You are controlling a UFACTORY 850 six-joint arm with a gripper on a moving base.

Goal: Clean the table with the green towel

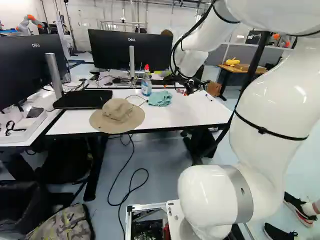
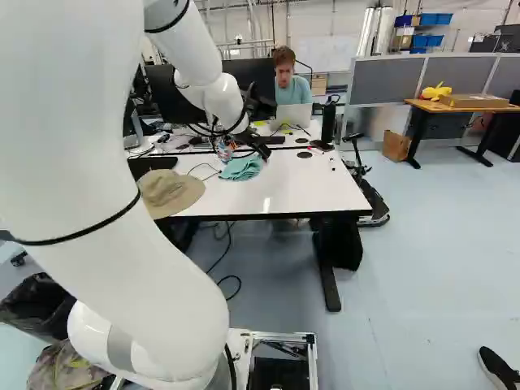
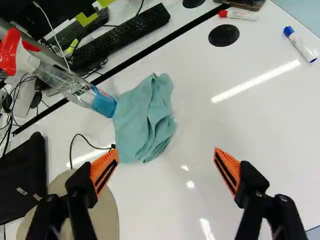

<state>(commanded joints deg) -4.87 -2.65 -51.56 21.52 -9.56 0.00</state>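
Observation:
In the left base view my gripper (image 1: 188,86) hangs over the far part of the white table (image 1: 185,117), at the towel's right. The crumpled green towel (image 1: 160,98) lies on the tabletop beside a spray bottle. In the wrist view the gripper (image 3: 166,170) stands wide open with nothing between its fingers; the towel (image 3: 145,120) is ahead of it, nearer the finger on the hat's side. Both orange pads show, and neither touches the cloth.
The spray bottle (image 1: 146,82) stands against the towel. A tan hat (image 1: 118,116) and a black laptop (image 1: 82,99) lie beside it. Two markers (image 3: 300,44) and a cable are on the table. Monitors (image 1: 131,50) rise behind. Another robot (image 1: 29,24) stands far back.

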